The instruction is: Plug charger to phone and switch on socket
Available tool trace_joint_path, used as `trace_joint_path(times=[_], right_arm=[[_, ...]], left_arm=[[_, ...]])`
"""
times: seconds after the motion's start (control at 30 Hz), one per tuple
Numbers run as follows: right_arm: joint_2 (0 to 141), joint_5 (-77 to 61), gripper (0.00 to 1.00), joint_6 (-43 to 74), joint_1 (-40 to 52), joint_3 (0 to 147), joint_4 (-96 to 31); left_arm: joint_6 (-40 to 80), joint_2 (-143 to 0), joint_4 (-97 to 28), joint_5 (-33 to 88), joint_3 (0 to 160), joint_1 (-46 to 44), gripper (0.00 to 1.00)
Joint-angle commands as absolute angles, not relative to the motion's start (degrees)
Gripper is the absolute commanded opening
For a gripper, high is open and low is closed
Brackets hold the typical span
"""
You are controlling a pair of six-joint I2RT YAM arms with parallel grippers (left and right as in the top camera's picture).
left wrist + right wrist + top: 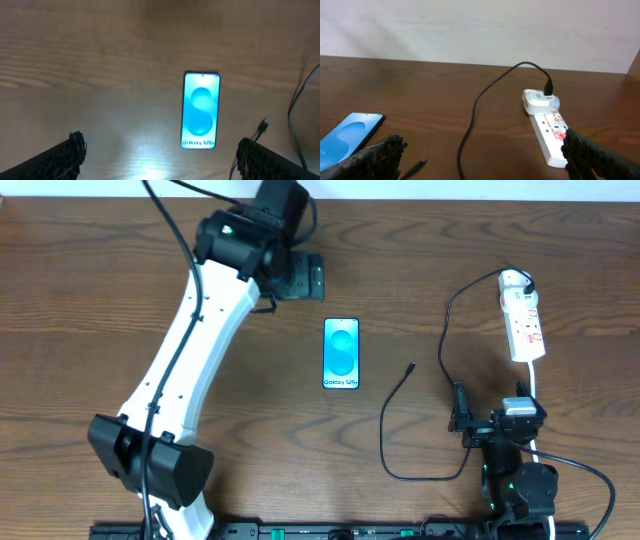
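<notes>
In the right wrist view the phone (pixel 349 136) runs off the left edge, and the near end of the socket (pixel 549 131) is hidden behind a dark finger (pixel 600 156) — its red switches are too small to read as on or off. The cable of the charger (pixel 474 107) leaves at the bottom edge; from the left wrist, the phone's lettering is blurred.

phone (pixel 341 353) – light-blue, teal blobs | charger (pixel 383 435) – white | socket (pixel 523 320) white, red marks
</notes>
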State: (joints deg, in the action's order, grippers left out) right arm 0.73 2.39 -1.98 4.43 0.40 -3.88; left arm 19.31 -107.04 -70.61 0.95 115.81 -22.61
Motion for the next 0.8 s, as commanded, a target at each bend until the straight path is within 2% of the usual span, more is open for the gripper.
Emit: trace_joint_path(times=[0.0, 0.77], right_arm=[[0.4, 2.8, 0.99, -2.4, 4.7, 0.3, -4.1], [0.4, 2.8, 0.99, -2.4, 4.7, 0.3, -4.1]], left_arm=[[18.3, -107.1, -70.9, 0.6, 116.7, -21.5, 0.98], [18.3, -118.8, -71.4, 1.0, 116.5, -21.6, 0.98]])
